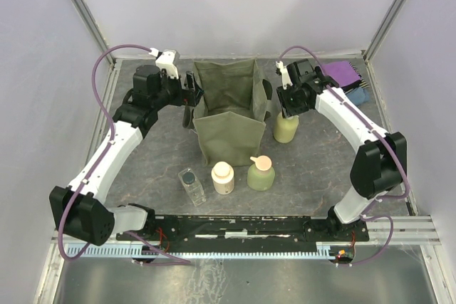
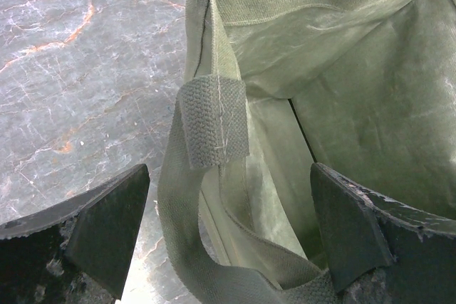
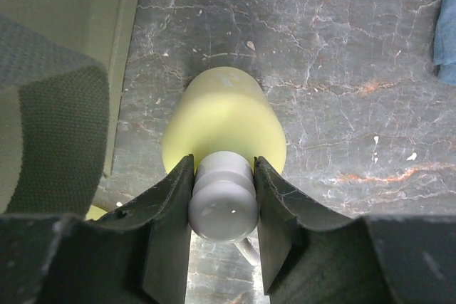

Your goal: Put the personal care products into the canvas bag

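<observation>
Grey marbled tabletop (image 1: pixel 142 169) fills a booth with pale walls, and the canvas bag (image 1: pixel 228 140) stands open toward the middle back of it, its mouth facing up. Just beside the bag's right wall the yellow-green bottle (image 1: pixel 286 129) stands upright on the table. The right gripper (image 3: pixel 223 165) comes down on it from above, and its two dark fingers (image 3: pixel 171 204) press against either side of the white pump (image 3: pixel 223 204), so the grip is narrow and closed on the neck of the pump. At the bag's left side the left gripper (image 2: pixel 229 176) has its jaws spread as wide as they go. The left wall of the bag and its short handle (image 2: pixel 210 119) lie in the gap between them, and neither finger clearly touches the fabric. In front of the bag, three more products stand in a row on the table, close together: the clear square bottle (image 1: pixel 191 184) with a dark cap on the left, the cream jar-like bottle (image 1: pixel 223 177) in the middle and the round green bottle (image 1: pixel 261 172) with a peach cap on the right. At the far right corner, behind the right arm, lie a purple cloth (image 1: pixel 340 72) and a blue cloth (image 1: pixel 358 95).
</observation>
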`<state>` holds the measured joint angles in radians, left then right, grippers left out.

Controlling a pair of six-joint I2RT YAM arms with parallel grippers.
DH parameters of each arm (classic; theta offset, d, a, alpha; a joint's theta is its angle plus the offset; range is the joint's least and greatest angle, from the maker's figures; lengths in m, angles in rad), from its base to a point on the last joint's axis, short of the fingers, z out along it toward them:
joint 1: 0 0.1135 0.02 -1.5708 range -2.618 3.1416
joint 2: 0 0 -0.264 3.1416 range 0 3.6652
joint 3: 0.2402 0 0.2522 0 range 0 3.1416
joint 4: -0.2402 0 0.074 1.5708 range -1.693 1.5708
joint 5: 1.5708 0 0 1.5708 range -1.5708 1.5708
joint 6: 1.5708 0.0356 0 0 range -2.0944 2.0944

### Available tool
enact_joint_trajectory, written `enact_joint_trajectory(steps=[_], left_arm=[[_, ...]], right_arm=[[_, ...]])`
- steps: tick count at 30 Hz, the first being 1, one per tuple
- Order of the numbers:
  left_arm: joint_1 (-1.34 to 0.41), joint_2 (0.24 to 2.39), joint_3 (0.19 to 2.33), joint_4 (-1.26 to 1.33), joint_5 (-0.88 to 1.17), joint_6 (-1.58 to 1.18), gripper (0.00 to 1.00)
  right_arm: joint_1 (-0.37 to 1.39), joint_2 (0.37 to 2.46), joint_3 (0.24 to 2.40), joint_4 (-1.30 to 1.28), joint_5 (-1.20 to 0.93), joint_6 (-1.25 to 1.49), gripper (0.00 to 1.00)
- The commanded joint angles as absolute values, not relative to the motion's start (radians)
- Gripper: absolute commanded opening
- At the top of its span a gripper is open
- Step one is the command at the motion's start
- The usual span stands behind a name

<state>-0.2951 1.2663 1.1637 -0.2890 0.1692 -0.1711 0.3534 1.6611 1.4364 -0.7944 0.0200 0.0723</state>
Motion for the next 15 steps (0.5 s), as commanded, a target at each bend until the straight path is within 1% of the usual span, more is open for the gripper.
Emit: enact_joint_trajectory(steps=[1,9,15], left_arm=[[-0.301,1.280,1.177,-0.276,0.192,-0.193,1.00],[-0.301,1.282,1.181,-0.276,0.194,-0.193,1.00],[-0.301,1.290,1.187,-0.274,0.200,-0.193,1.00]], right_arm=[[0.351,1.653,1.513,-0.881,0.064,0.064,0.01],[0.351,1.659,1.661,-1.012,0.123,0.077,0.01],[0.351,1.665,1.877,-1.146,0.186,0.086,0.01]])
